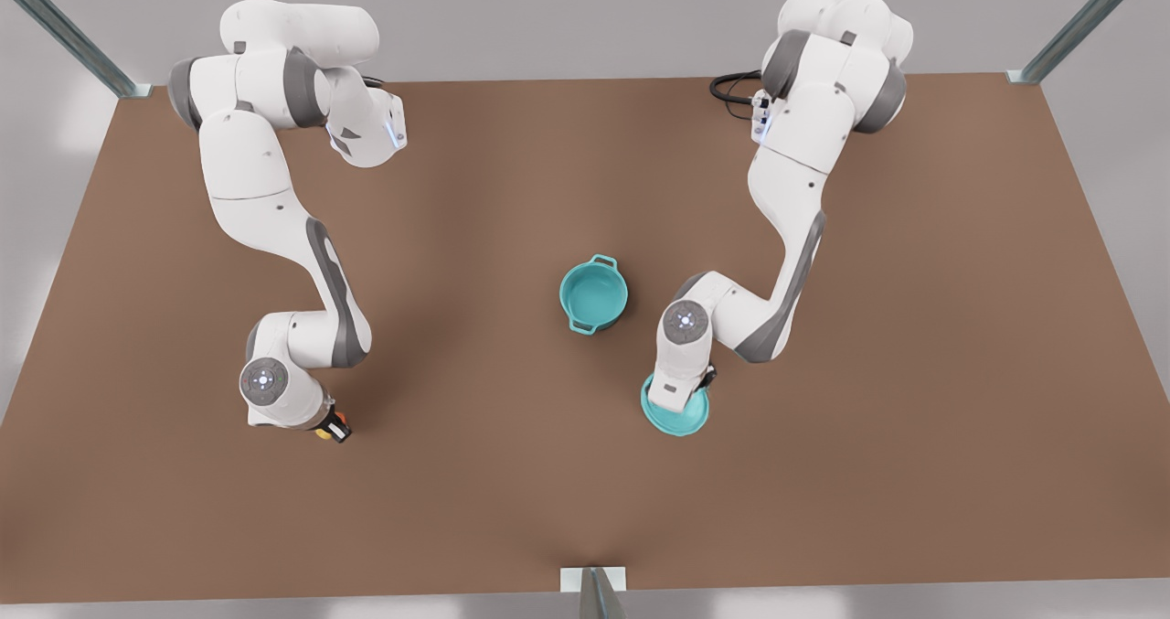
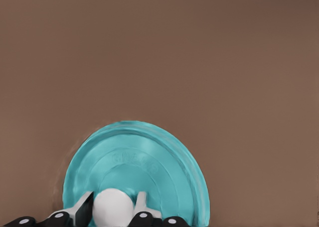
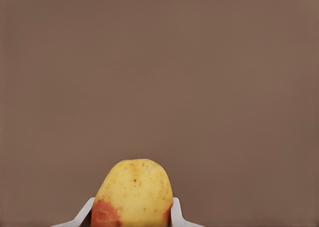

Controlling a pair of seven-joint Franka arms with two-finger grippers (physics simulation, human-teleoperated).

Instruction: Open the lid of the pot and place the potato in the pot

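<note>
The potato point(image 3: 133, 194) sits clamped in the right gripper point(image 3: 132, 212) at the front view's lower left, its long axis running out from the fingers, red patch nearest them. The pot point(image 1: 593, 294) stands uncovered mid-frame. The lid point(image 2: 134, 170) is at lower centre-right on the bench point(image 1: 914, 326), the left gripper point(image 2: 113, 207) closed on its knob. Next, I judge: carry the potato over the pot.
</note>
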